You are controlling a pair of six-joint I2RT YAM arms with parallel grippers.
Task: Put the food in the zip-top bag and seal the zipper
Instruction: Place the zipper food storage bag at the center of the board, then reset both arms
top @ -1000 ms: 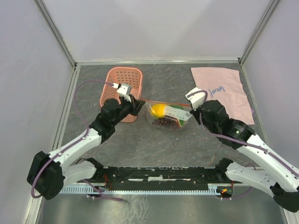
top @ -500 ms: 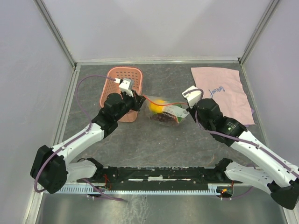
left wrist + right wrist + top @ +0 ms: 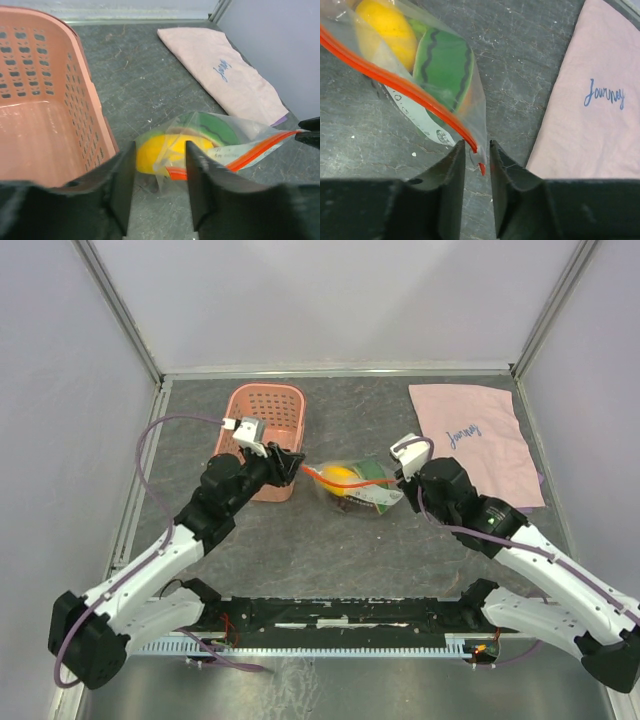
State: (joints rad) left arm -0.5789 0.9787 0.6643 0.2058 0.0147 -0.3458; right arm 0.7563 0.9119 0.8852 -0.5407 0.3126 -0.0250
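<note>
The clear zip-top bag is in the air between my two grippers, with the food inside. A yellow fruit, a green striped piece and dark grapes show through the plastic. The red-orange zipper runs along its mouth. My left gripper is open, and the bag's left corner and zipper end sit just ahead between its fingers, untouched. My right gripper is open a little, its jaws standing either side of the zipper's right end tab with a gap on each side.
A pink slotted basket stands just left of the bag, close beside my left gripper. A pink cloth with script writing lies at the back right, near my right arm. Grey walls enclose the table.
Both grippers have opened and let go of the bag's two ends. The bag, stretched between them before, now sags in the air. My left arm has moved only slightly.
</note>
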